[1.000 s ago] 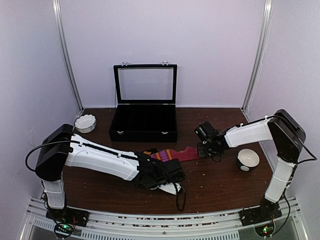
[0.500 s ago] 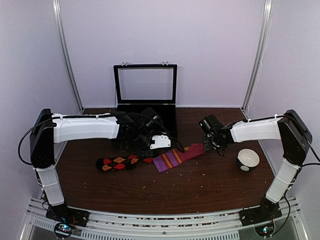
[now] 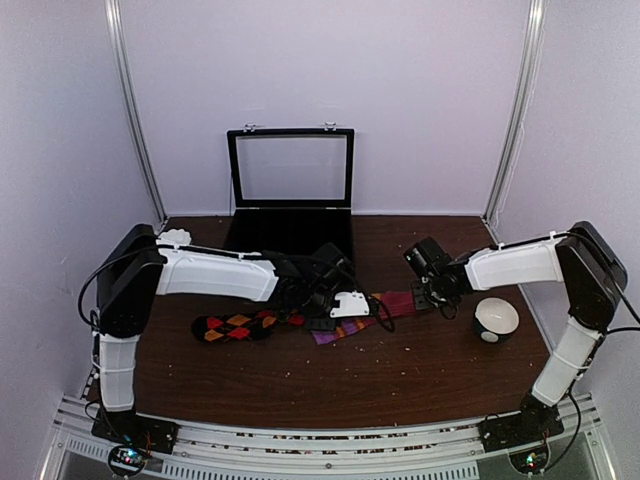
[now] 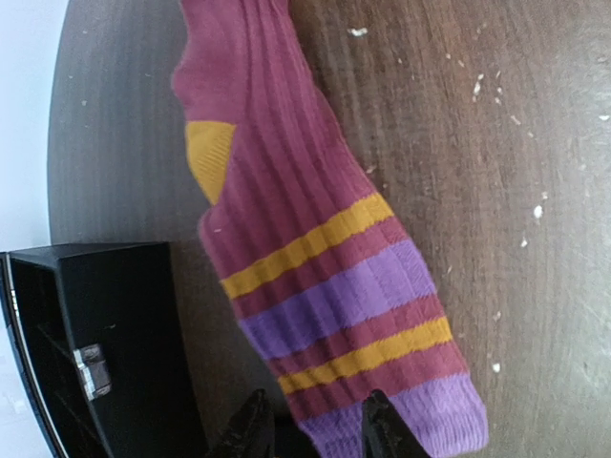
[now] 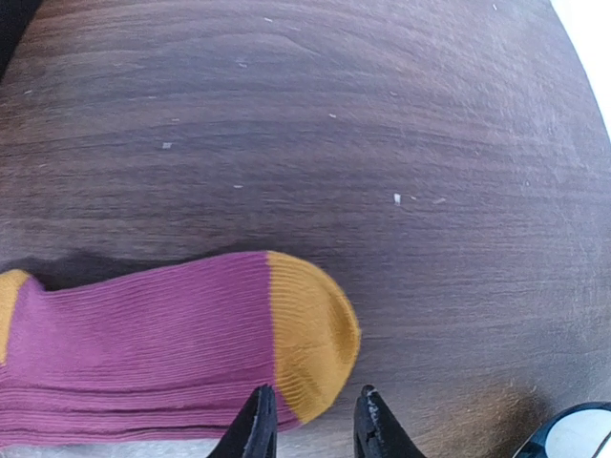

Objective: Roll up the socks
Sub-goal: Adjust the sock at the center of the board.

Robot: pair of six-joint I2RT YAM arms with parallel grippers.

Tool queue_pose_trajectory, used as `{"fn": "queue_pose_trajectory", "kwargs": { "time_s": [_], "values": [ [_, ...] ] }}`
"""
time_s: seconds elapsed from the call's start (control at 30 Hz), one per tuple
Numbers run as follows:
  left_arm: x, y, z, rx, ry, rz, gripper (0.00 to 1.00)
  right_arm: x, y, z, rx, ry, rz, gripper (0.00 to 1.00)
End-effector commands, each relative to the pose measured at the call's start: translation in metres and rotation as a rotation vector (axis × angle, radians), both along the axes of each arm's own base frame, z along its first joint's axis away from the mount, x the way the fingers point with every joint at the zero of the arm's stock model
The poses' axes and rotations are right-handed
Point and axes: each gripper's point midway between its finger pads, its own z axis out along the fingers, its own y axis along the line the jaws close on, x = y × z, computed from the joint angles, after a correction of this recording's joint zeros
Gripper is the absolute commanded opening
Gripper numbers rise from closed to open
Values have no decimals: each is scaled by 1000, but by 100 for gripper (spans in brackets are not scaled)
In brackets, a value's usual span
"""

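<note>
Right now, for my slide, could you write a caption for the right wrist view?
Pink sock with orange toe lies flat on the wooden table, its toe at the open right hand.

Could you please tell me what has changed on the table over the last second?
The left tool swung from the near edge up toward the case, then came down at the purple cuff of the striped sock. That uncovered the argyle sock, now stretched out on the left. The right tool, at the orange toe, and the case barely moved.
</note>
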Motion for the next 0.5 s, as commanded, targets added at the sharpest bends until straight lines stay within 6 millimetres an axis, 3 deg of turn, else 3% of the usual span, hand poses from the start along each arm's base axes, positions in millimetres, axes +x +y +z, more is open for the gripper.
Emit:
{"fn": "queue_pose_trajectory", "kwargs": {
  "time_s": [0.0, 0.17, 0.27, 0.47],
  "values": [
    [15, -11, -8, -9, -57, 11, 32, 4, -4, 5, 77, -8, -35, 30],
    [4, 1, -28, 31, -18, 6, 26, 8, 9, 3, 147, 8, -21, 29],
    [-5, 6, -38, 54, 32, -6, 4, 10, 14, -4, 156, 28, -15, 25],
    [-21, 7, -38, 46, 119, -2, 3, 17, 19, -17, 150, 60, -9, 17]
  ]
}}
